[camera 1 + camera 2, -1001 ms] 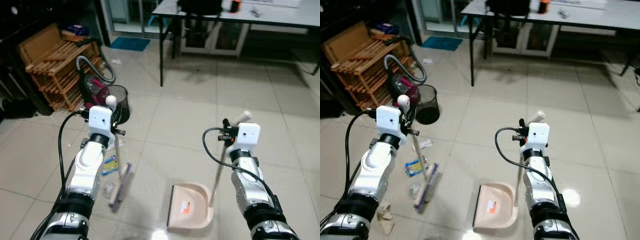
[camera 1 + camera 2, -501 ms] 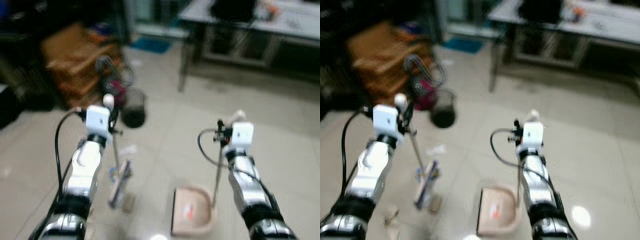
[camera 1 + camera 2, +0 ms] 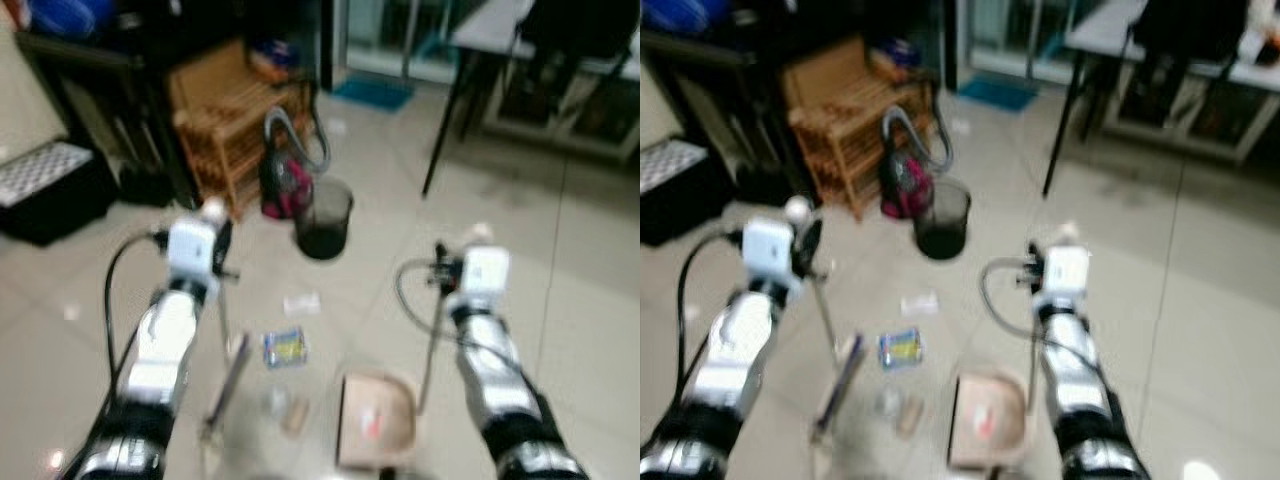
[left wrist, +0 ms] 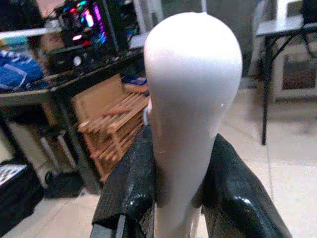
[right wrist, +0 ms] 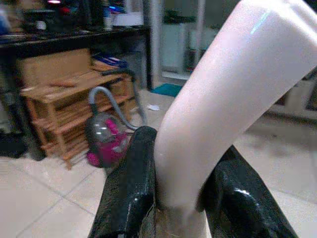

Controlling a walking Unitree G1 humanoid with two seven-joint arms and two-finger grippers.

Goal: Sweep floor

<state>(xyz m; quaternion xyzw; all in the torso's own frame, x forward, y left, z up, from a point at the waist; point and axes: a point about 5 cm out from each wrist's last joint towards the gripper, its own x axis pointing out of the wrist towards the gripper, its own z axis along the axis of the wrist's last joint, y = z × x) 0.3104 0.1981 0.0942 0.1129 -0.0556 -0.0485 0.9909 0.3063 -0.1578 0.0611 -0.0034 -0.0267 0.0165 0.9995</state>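
Dustpan [image 3: 377, 420]: pink, on the tiled floor [image 3: 590, 300] before the robot; contents not discernible through blur. Its handle [image 5: 233, 99] rises near-upright, clamped between the right gripper [image 5: 171, 193] fingers.
Waste bin [image 3: 323, 217]: dark mesh, standing further out on the floor; contents not visible.
Broom [image 3: 225, 385]: head low on the floor at left, long axis slanting up to its white grip [image 4: 190, 99], pinched tight in the left gripper [image 4: 171, 198].
Litter: blue-yellow packet [image 3: 284, 346], white scrap [image 3: 301, 303], small debris [image 3: 294, 415] between broom and dustpan.
Surroundings: vacuum cleaner [image 3: 285, 180], wooden rack [image 3: 225, 130], table [image 3: 500, 40] beyond.
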